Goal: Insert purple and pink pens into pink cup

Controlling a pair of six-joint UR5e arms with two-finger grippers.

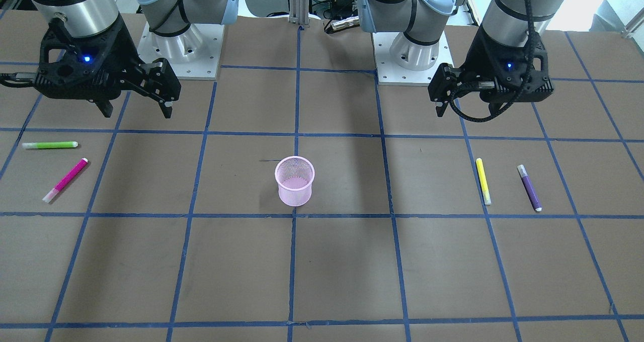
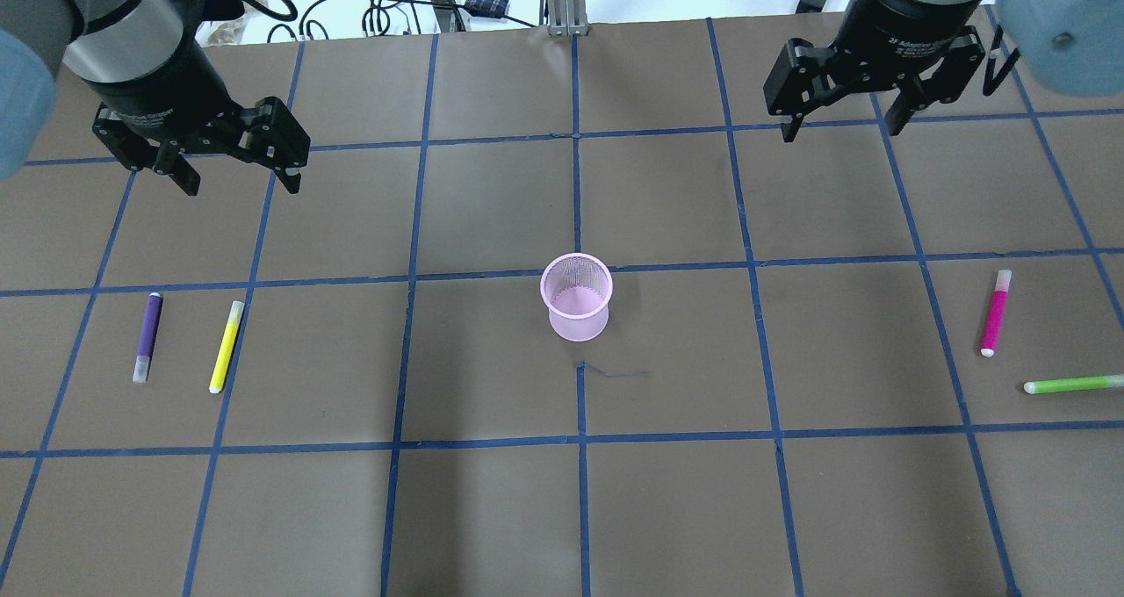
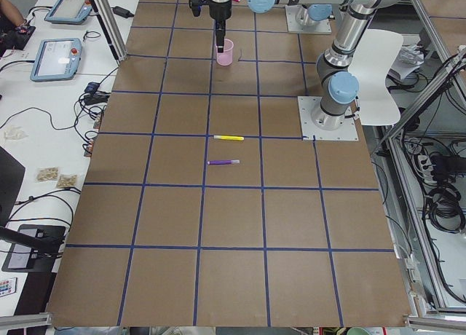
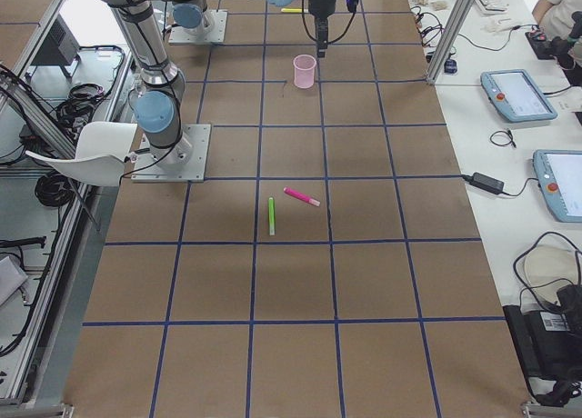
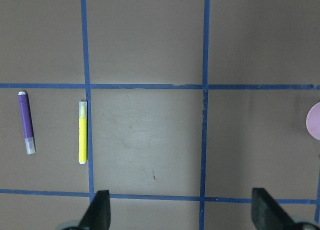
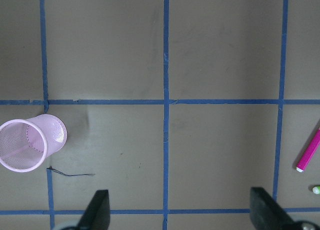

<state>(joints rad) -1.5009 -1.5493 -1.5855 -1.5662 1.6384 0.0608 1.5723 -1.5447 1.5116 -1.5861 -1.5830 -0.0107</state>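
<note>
Pink wire mesh, fine and see-through, formed into a round pink cup [image 2: 578, 325], rim wider than base. Upright, mouth up, empty. Set on the table [image 2: 492, 509] between the two pincers, lower than both, on the inner side of each and well apart from them.

Purple pen [image 2: 147, 336]: slim straight barrel, a white tip at one end, a pale clear-looking cap at the other. Flat on the table, lower than the left gripper [image 2: 241, 184] and off to its outer side, well apart from it.

Pink pen [image 2: 995, 312]: bright magenta barrel, pale at both ends. Flat on the table, lower than the right gripper [image 2: 841, 132] and off to its outer side, well apart from it.

Left gripper: black, angular, raised over the table, jaws spread wide, holding nothing. Right gripper: same build, likewise raised, jaws wide apart and empty.

Yellow pen [image 2: 226, 346] just beside the purple one, nearly parallel, not touching, on the side toward the left gripper and the cup, so lying between purple pen and cup. Green pen [image 2: 1073, 384] near the pink one, farther out from the right gripper, roughly crosswise to it, not touching. Thin dark strand [image 2: 615, 371] on the table just beside the cup.

Matte brown paper over the whole table, split into squares by blue tape [image 2: 576, 202]. Smooth, plastic-looking pen barrels, all four about alike in shape.
</note>
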